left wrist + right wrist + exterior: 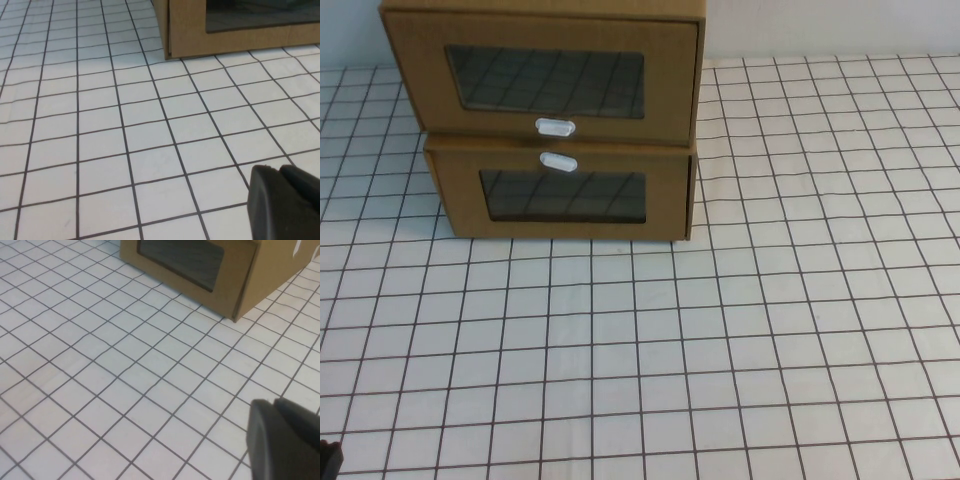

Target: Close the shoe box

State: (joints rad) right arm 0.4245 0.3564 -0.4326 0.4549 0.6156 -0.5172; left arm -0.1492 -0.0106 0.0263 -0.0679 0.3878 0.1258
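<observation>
Two brown cardboard boxes are stacked at the back left of the table. The upper one is the shoe box (542,70): it has a clear window and a white pull tab (555,127) below it. Whether its drawer stands out from its shell I cannot tell. My left gripper (277,169) is shut and empty, low over the tablecloth well in front of the boxes; a dark bit of it shows at the high view's near left corner (328,458). My right gripper (274,402) is also shut and empty, out of the high view.
The lower cardboard box (563,192) carries its white tab (558,162) above its window and rests on the white gridded cloth (720,350). Its near corner shows in the left wrist view (190,30) and the right wrist view (235,290). A wall runs behind the boxes.
</observation>
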